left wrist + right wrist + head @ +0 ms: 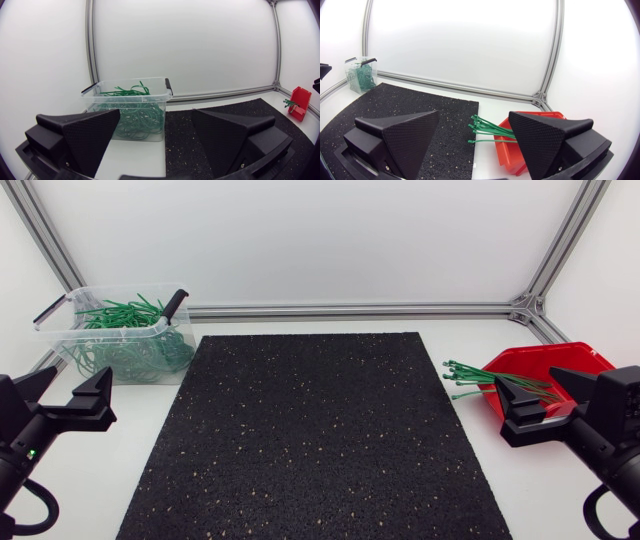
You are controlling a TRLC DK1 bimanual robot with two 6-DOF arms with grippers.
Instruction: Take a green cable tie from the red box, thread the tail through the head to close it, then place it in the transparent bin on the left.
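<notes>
Ties (472,373) overhang red box (545,361) rim, tips perhaps touching mat (310,435) edge.

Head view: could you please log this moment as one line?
left pincer open, empty | right pincer open, empty | green cable ties in red box | transparent bin holding looped ties

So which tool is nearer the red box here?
Right. The right tool sits close against the red box, by its green cable ties; the left tool is across the black mat, beside the transparent bin.
</notes>
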